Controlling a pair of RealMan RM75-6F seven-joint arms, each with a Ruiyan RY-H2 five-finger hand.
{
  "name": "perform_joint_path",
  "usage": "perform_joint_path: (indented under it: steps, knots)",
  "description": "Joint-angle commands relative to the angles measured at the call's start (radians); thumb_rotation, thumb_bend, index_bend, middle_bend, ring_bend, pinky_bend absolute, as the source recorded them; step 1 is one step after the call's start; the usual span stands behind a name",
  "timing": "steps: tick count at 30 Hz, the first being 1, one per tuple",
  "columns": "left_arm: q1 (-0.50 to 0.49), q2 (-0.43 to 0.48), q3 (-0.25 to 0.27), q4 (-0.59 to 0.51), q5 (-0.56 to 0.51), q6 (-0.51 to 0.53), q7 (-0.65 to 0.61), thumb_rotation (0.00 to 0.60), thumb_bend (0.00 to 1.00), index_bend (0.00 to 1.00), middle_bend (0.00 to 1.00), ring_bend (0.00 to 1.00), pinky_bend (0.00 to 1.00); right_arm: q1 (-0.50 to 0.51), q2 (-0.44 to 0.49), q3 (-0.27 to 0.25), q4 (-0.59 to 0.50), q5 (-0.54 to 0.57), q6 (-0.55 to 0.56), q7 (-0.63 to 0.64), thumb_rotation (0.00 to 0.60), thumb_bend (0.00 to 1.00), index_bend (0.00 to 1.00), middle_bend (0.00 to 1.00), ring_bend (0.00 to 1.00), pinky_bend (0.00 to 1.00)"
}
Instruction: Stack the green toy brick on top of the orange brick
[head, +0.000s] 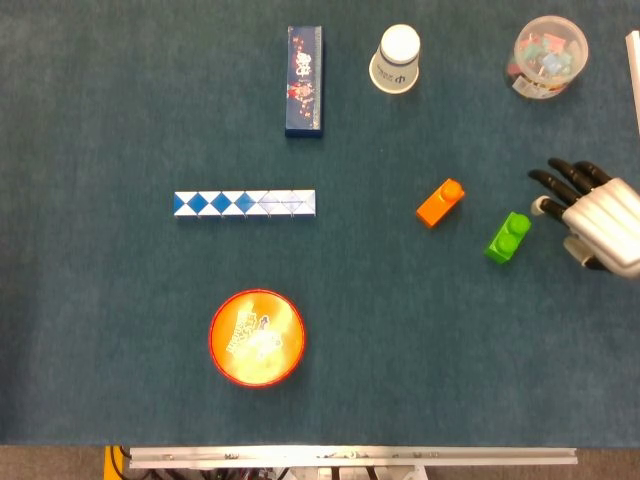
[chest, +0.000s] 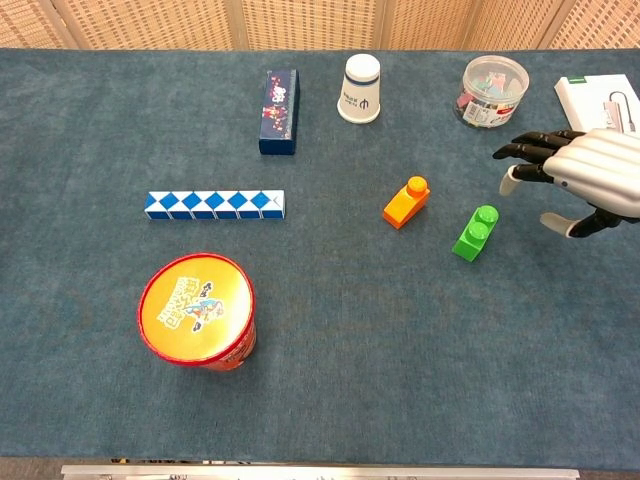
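The green toy brick (head: 508, 237) (chest: 476, 232) lies on the blue cloth at the right, its studs up. To its upper left sits the orange brick (head: 440, 202) (chest: 406, 202), a short gap between the two. My right hand (head: 590, 213) (chest: 575, 180) hovers just right of the green brick, fingers spread and pointing left, holding nothing. Its fingertips are close to the brick but apart from it. My left hand does not show in either view.
A white paper cup (head: 397, 58) and a clear tub of small items (head: 548, 54) stand at the back. A dark blue box (head: 304, 80) and a blue-white snake puzzle (head: 244, 203) lie left of centre. A red-rimmed round can (head: 256, 337) stands front left. A white box (chest: 592, 95) sits far right.
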Motion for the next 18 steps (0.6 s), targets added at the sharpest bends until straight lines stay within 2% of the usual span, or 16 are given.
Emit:
perform_joint_path:
  steps: [1, 6, 18]
  knots:
    - [0.000, 0.001, 0.000, 0.000, -0.001, -0.001, 0.000, 0.600, 0.06, 0.50, 0.50, 0.34, 0.41, 0.010, -0.009, 0.002, 0.006, 0.014, -0.012, -0.014, 0.600, 0.27, 0.30, 0.06, 0.00, 0.13]
    - [0.001, 0.002, -0.001, -0.001, -0.002, -0.003, 0.000, 0.600, 0.06, 0.50, 0.50, 0.34, 0.41, 0.028, -0.017, 0.005, 0.005, 0.038, -0.035, -0.041, 0.600, 0.23, 0.30, 0.03, 0.00, 0.12]
    - [0.002, 0.005, -0.003, -0.002, -0.003, -0.002, -0.003, 0.600, 0.06, 0.50, 0.50, 0.34, 0.42, 0.076, -0.041, 0.016, -0.011, 0.121, -0.107, -0.127, 0.600, 0.23, 0.30, 0.00, 0.00, 0.10]
